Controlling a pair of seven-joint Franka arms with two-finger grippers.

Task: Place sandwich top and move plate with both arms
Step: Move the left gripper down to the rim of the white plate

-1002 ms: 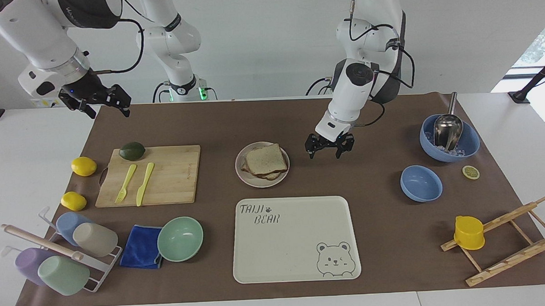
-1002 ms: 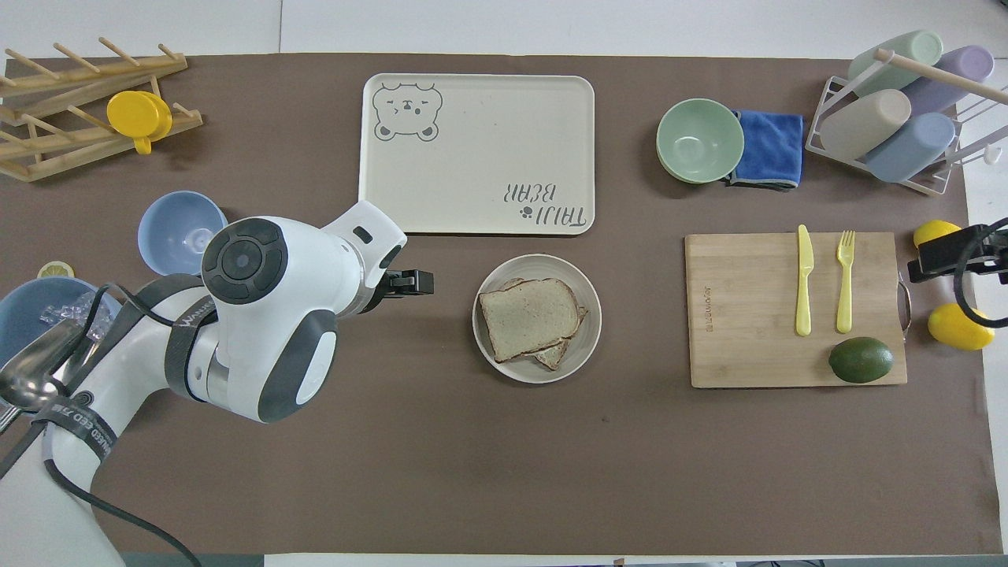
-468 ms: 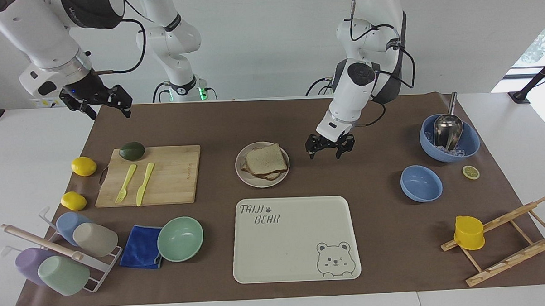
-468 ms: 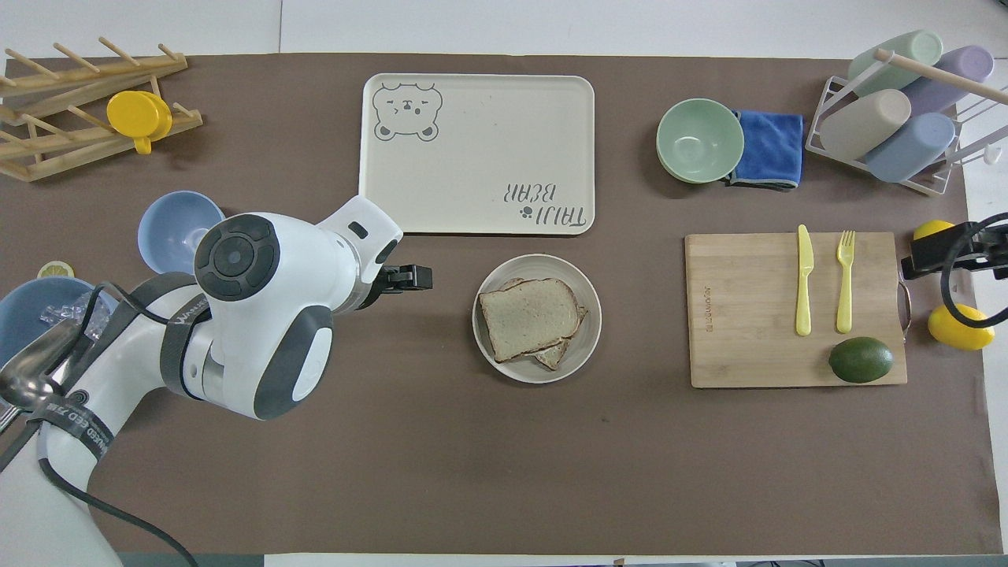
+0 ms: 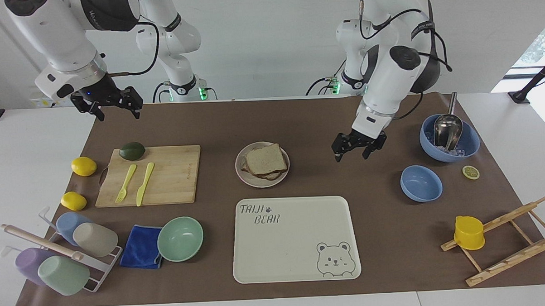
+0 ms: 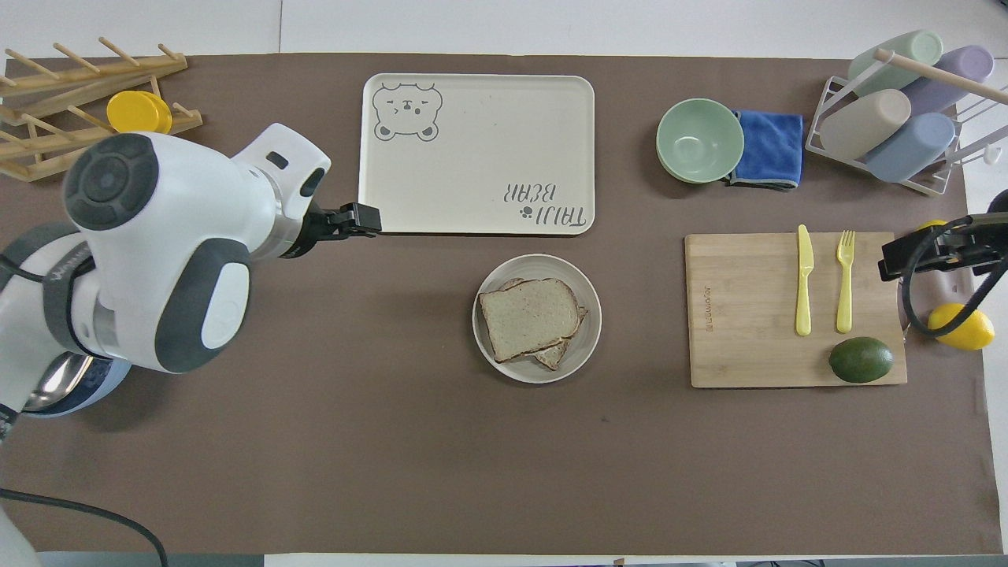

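Observation:
The sandwich top [image 5: 266, 159] [image 6: 528, 316], a pale speckled bread slice, lies on a darker slice on the plate [image 5: 255, 181] [image 6: 587, 346] at the middle of the brown mat. My left gripper [image 5: 352, 158] [image 6: 366, 219] hangs open and empty in the air by a corner of the cream bear tray, away from the plate toward the left arm's end. My right gripper [image 5: 119, 116] [image 6: 894, 260] is open and empty, raised over the mat's edge by the cutting board's end, well apart from the plate.
The cream bear tray [image 5: 298, 238] [image 6: 472, 157] lies farther from the robots than the plate. The cutting board [image 5: 173, 174] with fork, knife and avocado sits toward the right arm's end, with lemons beside it. Two blue bowls [image 5: 421, 183] stand toward the left arm's end.
The left gripper has drawn away from the plate toward the left arm's end, its arm lifting. The right gripper has shifted slightly toward the table's middle. Bread and plate have not moved.

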